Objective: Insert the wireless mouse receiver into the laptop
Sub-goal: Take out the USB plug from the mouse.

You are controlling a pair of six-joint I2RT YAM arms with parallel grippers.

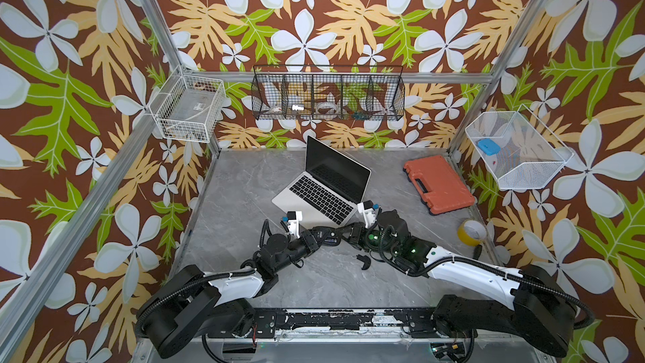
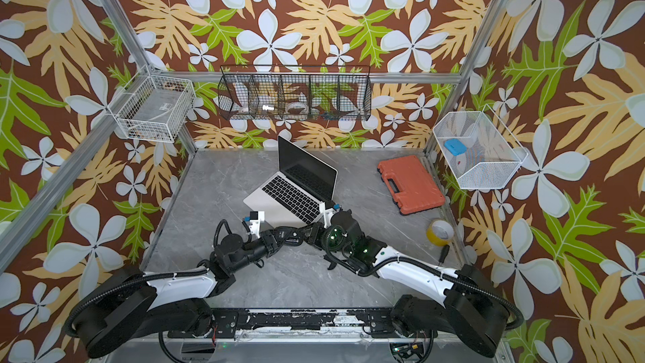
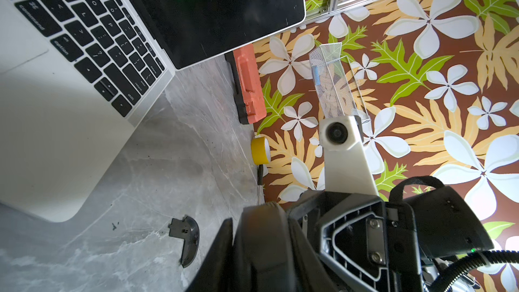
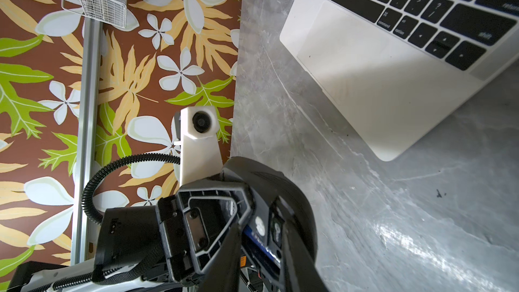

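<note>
Left pincer (image 1: 328, 235) clamped on black mouse (image 4: 269, 198). Right pincer (image 1: 349, 237) tip to tip with it; its jaws are part open. Laptop (image 1: 324, 190) open just beyond both.

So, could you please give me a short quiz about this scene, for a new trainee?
1. True or false: the laptop is closed.
2. The plastic case on the table is: A blue, B orange, C green.
3. What small black piece lies loose on the table in front of the laptop?
Key: 1 false, its lid stands open; 2 B; 3 the curved cover piece.
</note>
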